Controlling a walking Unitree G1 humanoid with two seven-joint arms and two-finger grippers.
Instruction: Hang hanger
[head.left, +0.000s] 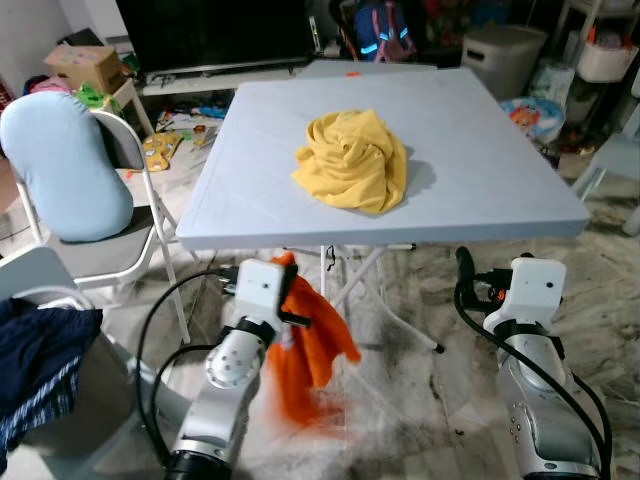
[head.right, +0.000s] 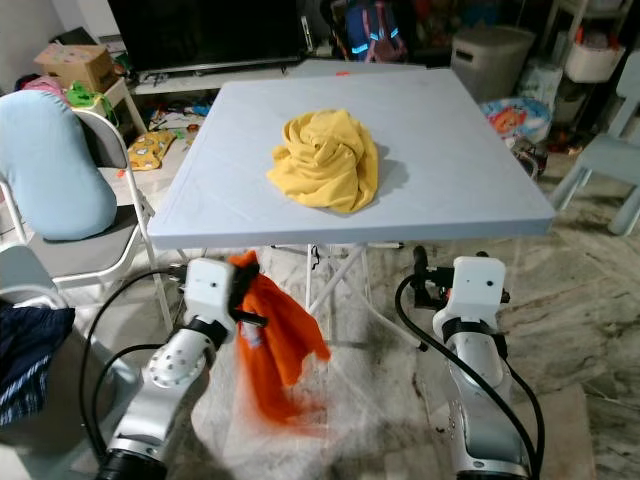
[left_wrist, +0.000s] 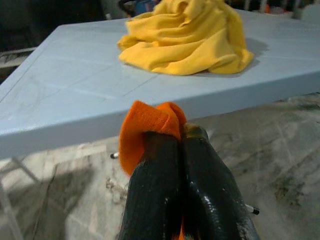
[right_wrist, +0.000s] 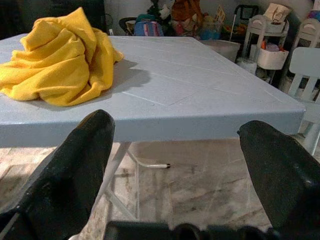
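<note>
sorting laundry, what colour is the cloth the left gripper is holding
Orange; the cloth shows best in the left eye view, pinched by the left gripper.

A pale blue square desk (head.left: 480, 190) stands on a marbled floor (head.left: 400, 400); a crumpled yellow cloth (head.left: 352, 162) lies near its middle, closer to the front edge; white crossed legs (head.left: 368, 275) show under the desk; to the left stands a folding chair (head.left: 120, 245) with a light blue cushion (head.left: 62, 165) leaning against its back; a dark blue garment (head.left: 35, 365) lies at the lower left; behind the desk sit a black screen (head.left: 215, 30), a cardboard box (head.left: 85, 65), scattered toys (head.left: 165, 145) and a grey lidded bin (head.left: 502, 55).
</note>
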